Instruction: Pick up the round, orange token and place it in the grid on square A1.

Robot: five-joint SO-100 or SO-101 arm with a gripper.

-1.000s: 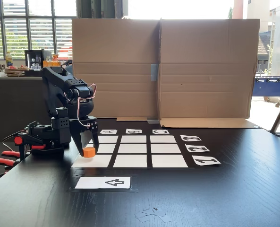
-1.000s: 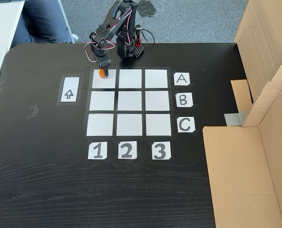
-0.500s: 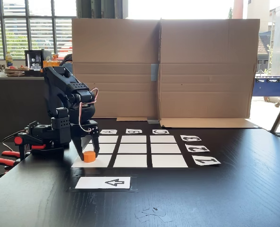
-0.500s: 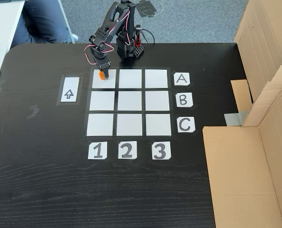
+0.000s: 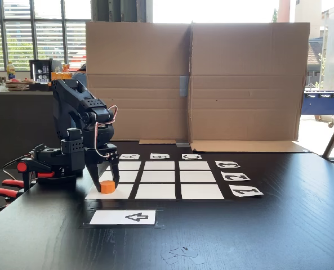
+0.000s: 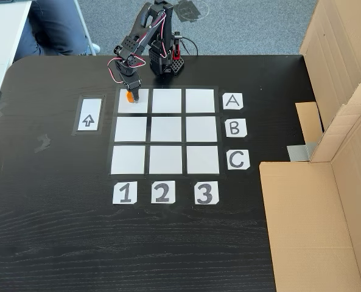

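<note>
The jaws [image 5: 107,181] grip the round, orange token [image 5: 107,187], which sits low on square A1 [image 6: 133,104], the corner cell of the grid [image 6: 165,131], apparently set down there for release

One fixed view sits low at the desk [image 5: 279,236] edge, facing the cardboard wall [image 5: 195,79]; the other looks steeply down from above. Both share the grid [image 6: 165,131] beside the end effector [image 5: 103,181].

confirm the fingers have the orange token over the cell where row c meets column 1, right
Not row C. In the fixed view from above, the orange token sits between the fingers at the cell where row A meets column 1, the corner nearest the arm's base.
</note>
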